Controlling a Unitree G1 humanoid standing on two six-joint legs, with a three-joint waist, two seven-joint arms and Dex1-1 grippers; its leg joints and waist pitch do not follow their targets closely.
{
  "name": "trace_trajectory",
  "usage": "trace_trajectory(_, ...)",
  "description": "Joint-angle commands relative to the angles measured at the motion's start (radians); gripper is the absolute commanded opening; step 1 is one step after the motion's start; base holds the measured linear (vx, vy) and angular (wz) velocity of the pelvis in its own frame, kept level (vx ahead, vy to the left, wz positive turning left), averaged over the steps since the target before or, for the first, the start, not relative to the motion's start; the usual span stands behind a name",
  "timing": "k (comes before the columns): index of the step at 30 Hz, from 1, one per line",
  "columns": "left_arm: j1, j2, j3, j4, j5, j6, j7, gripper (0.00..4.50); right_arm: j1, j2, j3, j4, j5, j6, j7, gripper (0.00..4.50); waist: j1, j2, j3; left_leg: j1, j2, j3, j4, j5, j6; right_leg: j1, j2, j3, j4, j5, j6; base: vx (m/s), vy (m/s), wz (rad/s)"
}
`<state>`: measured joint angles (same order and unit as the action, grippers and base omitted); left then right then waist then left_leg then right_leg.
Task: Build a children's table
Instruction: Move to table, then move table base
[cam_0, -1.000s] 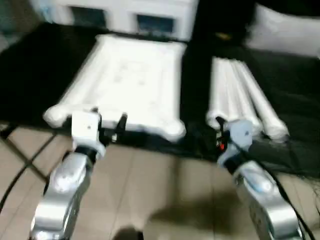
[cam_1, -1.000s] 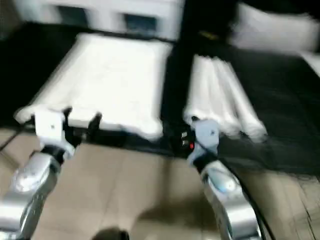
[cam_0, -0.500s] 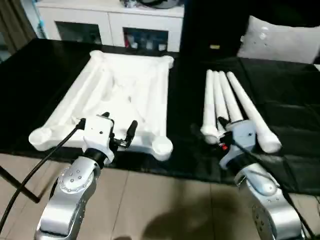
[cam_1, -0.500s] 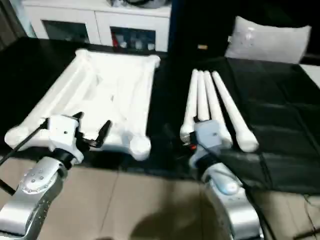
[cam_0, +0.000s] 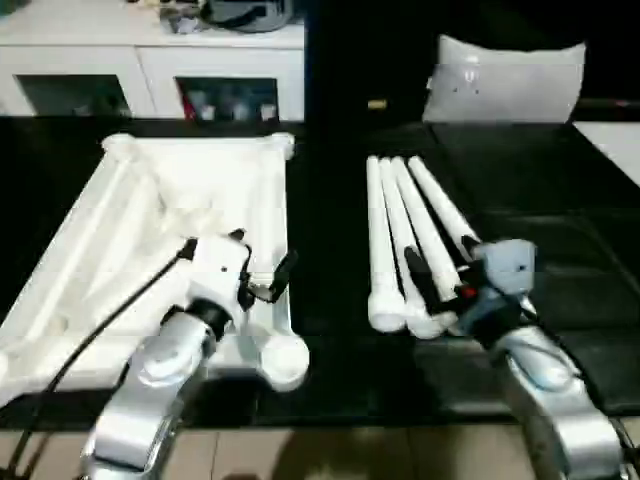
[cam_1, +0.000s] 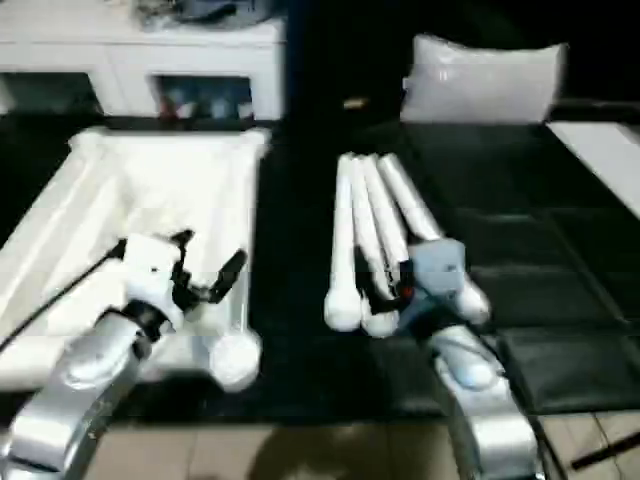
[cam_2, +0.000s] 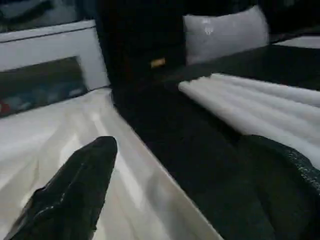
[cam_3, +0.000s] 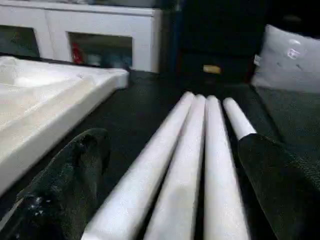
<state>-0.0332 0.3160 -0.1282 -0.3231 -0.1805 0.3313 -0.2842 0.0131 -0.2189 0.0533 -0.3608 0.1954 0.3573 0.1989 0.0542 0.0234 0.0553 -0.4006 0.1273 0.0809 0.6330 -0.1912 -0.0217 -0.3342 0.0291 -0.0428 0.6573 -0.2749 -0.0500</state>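
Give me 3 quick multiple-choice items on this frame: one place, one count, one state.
1. Where do the loose legs lie relative to the tabletop?
A. On the robot's right of it
B. Stacked on it
C. On the floor

2. How many legs lie loose?
A. Two
B. Four
C. Six

3. What state is the right gripper in?
A. Shut on a leg
B. Open, holding nothing
C. Shut, empty

Answers:
1 A: the bundle lies on the black table, apart from the top.
2 B: four white tubes show side by side in the right wrist view.
3 B: its fingers stand wide apart above the legs.
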Motion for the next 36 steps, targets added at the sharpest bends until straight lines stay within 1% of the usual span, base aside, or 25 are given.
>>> trace_trajectory(1,0.01,0.021,0.023,-0.006,-0.019,0.024,-0.043,4.43,-0.003,-0.007,0.028,-0.021,0.012,0.02,0.027,4.5,-0.011,0.018,-0.041,-0.003,0.11,-0.046,-0.093,0.074,0.106,0.014,-0.11,0.037,-0.085,-0.011,-0.047,0.175,0.049,-0.02)
trace_trajectory(2,0.011,0.028,0.028,-0.009,-0.028,0.034,-0.055,4.43,-0.003,-0.013,0.032,-0.026,0.013,0.021,0.037,4.5,-0.014,0.028,-0.068,0.057,0.171,-0.09,-0.077,0.158,0.172,-0.017,-0.135,0.044,-0.031,0.148,-0.056,0.175,0.049,-0.02)
trace_trajectory(3,0.011,0.03,0.03,-0.01,-0.032,0.04,-0.06,4.43,-0.003,-0.016,0.034,-0.029,0.013,0.022,0.042,4.5,-0.019,0.025,-0.077,0.062,0.17,-0.098,-0.067,0.266,0.208,-0.019,-0.147,0.046,-0.02,0.229,-0.065,0.137,0.048,0.0)
trace_trajectory(4,0.016,0.051,0.034,-0.019,-0.053,0.047,-0.1,4.43,-0.001,-0.036,0.046,-0.036,0.02,0.026,0.074,4.5,-0.016,0.021,-0.08,0.062,0.164,-0.093,-0.054,0.355,0.229,-0.025,-0.16,0.053,-0.022,0.287,-0.07,0.08,0.048,0.0)
trace_trajectory(5,0.023,0.091,0.033,-0.031,-0.073,0.057,-0.158,4.43,0.003,-0.071,0.065,-0.048,0.024,0.028,0.121,4.5,0.003,-0.003,-0.072,0.019,0.109,-0.053,-0.05,0.344,0.222,0.005,-0.189,0.068,-0.038,0.405,-0.073,0.08,0.048,0.0)
trace_trajectory(6,0.032,0.143,0.028,-0.044,-0.083,0.055,-0.223,4.43,0.007,-0.108,0.083,-0.06,0.03,0.034,0.17,4.5,0.01,-0.01,-0.071,-0.001,0.085,-0.031,-0.051,0.283,0.196,0.022,-0.194,0.072,-0.043,0.455,-0.062,0.037,0.052,-0.01)
trace_trajectory(7,0.037,0.171,0.026,-0.046,-0.081,0.043,-0.252,4.16,0.008,-0.127,0.09,-0.066,0.033,0.038,0.197,4.5,0.018,-0.013,-0.06,-0.008,0.073,-0.015,-0.06,0.126,0.137,0.03,-0.191,0.069,-0.059,0.445,-0.037,0.0,0.0,0.0)
trace_trajectory(8,0.042,0.197,0.03,-0.047,-0.09,0.03,-0.288,4.07,0.01,-0.147,0.095,-0.072,0.035,0.045,0.222,4.5,0.02,-0.002,-0.054,0.004,0.088,-0.023,-0.074,0.005,0.096,0.027,-0.18,0.061,-0.068,0.331,-0.032,0.0,0.0,0.0)
trace_trajectory(10,0.053,0.255,0.039,-0.052,-0.113,0.017,-0.364,4.04,0.011,-0.18,0.099,-0.083,0.045,0.064,0.261,4.5,0.012,0.006,-0.045,0.026,0.114,-0.036,-0.093,-0.119,0.072,0.014,-0.169,0.055,-0.074,0.178,-0.062,0.0,0.0,0.0)
trace_trajectory(11,0.056,0.274,0.043,-0.054,-0.121,0.016,-0.387,3.78,0.012,-0.189,0.099,-0.087,0.049,0.071,0.271,4.5,0.003,0.003,-0.031,0.03,0.116,-0.038,-0.116,-0.264,0.047,0.015,-0.175,0.062,-0.085,-0.004,-0.121,0.0,0.0,0.0)
trace_trajectory(12,0.064,0.315,0.044,-0.063,-0.139,0.028,-0.44,3.78,0.009,-0.209,0.104,-0.089,0.048,0.08,0.291,4.5,0.005,0.004,-0.027,0.033,0.113,-0.033,-0.118,-0.309,0.03,0.01,-0.177,0.067,-0.092,-0.065,-0.134,0.0,0.0,0.0)
trace_trajectory(13,0.069,0.342,0.048,-0.071,-0.151,0.041,-0.479,3.66,0.006,-0.224,0.108,-0.09,0.048,0.086,0.306,4.5,0.009,0.0,-0.016,0.042,0.103,-0.023,-0.115,-0.393,-0.007,-0.001,-0.189,0.078,-0.108,-0.229,-0.146,-0.066,0.004,0.04)
trace_trajectory(14,0.078,0.41,0.046,-0.082,-0.168,0.074,-0.554,3.63,0.003,-0.264,0.125,-0.101,0.061,0.099,0.353,4.5,0.014,-0.005,-0.006,0.053,0.094,-0.018,-0.109,-0.462,-0.041,-0.01,-0.201,0.088,-0.129,-0.425,-0.134,-0.066,0.004,0.04)
trace_trajectory(16,0.08,0.44,0.039,-0.084,-0.171,0.088,-0.583,3.45,0.005,-0.284,0.135,-0.109,0.071,0.11,0.378,4.5,0.021,-0.008,-0.008,0.059,0.096,-0.019,-0.103,-0.463,-0.048,-0.014,-0.207,0.095,-0.139,-0.511,-0.116,-0.032,0.002,0.02)
trace_trajectory(17,0.082,0.476,0.029,-0.086,-0.175,0.102,-0.619,3.31,0.008,-0.306,0.148,-0.12,0.079,0.121,0.409,4.5,0.02,-0.013,-0.01,0.043,0.097,-0.014,-0.119,-0.413,-0.039,0.002,-0.2,0.084,-0.136,-0.501,-0.096,0.0,0.0,0.0)
trace_trajectory(19,0.085,0.505,0.012,-0.094,-0.187,0.129,-0.653,3.19,0.009,-0.315,0.164,-0.126,0.073,0.13,0.424,4.5,0.025,-0.01,-0.013,0.044,0.102,-0.01,-0.131,-0.403,-0.033,-0.001,-0.19,0.072,-0.127,-0.43,-0.09,0.0,0.0,0.0)
trace_trajectory(22,0.092,0.537,-0.004,-0.106,-0.179,0.138,-0.676,2.99,0.016,-0.323,0.181,-0.141,0.071,0.138,0.439,4.5,0.034,-0.007,-0.018,0.05,0.107,-0.005,-0.133,-0.399,-0.036,-0.006,-0.195,0.074,-0.12,-0.344,-0.108,0.0,0.0,0.0)
trace_trajectory(23,0.091,0.551,-0.018,-0.105,-0.159,0.133,-0.681,2.78,0.017,-0.329,0.19,-0.146,0.068,0.139,0.447,4.5,0.035,-0.007,-0.021,0.049,0.107,0.002,-0.131,-0.362,-0.027,-0.003,-0.194,0.076,-0.114,-0.26,-0.118,0.0,0.0,0.0)
trace_trajectory(24,0.088,0.56,-0.029,-0.102,-0.145,0.133,-0.684,2.75,0.019,-0.335,0.199,-0.149,0.064,0.138,0.454,4.5,0.036,-0.006,-0.025,0.047,0.107,0.003,-0.131,-0.341,-0.022,0.001,-0.193,0.075,-0.11,-0.222,-0.119,0.0,0.0,0.0)
trace_trajectory(26,0.081,0.569,-0.045,-0.095,-0.124,0.128,-0.689,2.65,0.023,-0.342,0.208,-0.155,0.071,0.146,0.463,4.5,0.035,-0.003,-0.033,0.045,0.106,0.008,-0.124,-0.254,0.006,0.007,-0.189,0.072,-0.098,-0.06,-0.133,0.057,0.01,-0.05)
trace_trajectory(28,0.078,0.573,-0.05,-0.091,-0.117,0.126,-0.693,2.53,0.024,-0.345,0.209,-0.157,0.074,0.149,0.467,4.5,0.036,-0.006,-0.034,0.043,0.106,0.011,-0.119,-0.22,0.021,0.009,-0.19,0.071,-0.096,0.002,-0.141,0.0,0.0,0.0)
trace_trajectory(29,0.074,0.584,-0.064,-0.088,-0.102,0.129,-0.706,2.34,0.028,-0.349,0.21,-0.162,0.082,0.161,0.478,4.5,0.038,-0.004,-0.034,0.042,0.103,0.013,-0.115,-0.196,0.039,0.012,-0.192,0.07,-0.096,0.037,-0.148,0.0,0.0,0.0)
trace_trajectory(32,0.075,0.61,-0.089,-0.095,-0.101,0.15,-0.732,2.25,0.035,-0.373,0.221,-0.173,0.092,0.183,0.506,4.5,0.04,-0.003,-0.029,0.044,0.105,0.013,-0.115,-0.215,0.041,0.014,-0.191,0.069,-0.101,-0.026,-0.154,0.0,0.0,0.0)
trace_trajectory(33,0.074,0.61,-0.091,-0.099,-0.103,0.154,-0.733,2.0,0.037,-0.379,0.223,-0.175,0.094,0.184,0.513,4.5,0.04,-0.004,-0.028,0.044,0.105,0.014,-0.115,-0.225,0.038,0.014,-0.191,0.07,-0.102,-0.046,-0.155,0.0,0.0,0.0)
trace_trajectory(36,0.068,0.606,-0.099,-0.102,-0.099,0.159,-0.73,1.93,0.041,-0.393,0.223,-0.179,0.1,0.19,0.53,4.5,0.041,-0.001,-0.024,0.047,0.108,0.015,-0.117,-0.258,0.023,0.011,-0.192,0.072,-0.108,-0.129,-0.164,0.0,0.0,0.0)
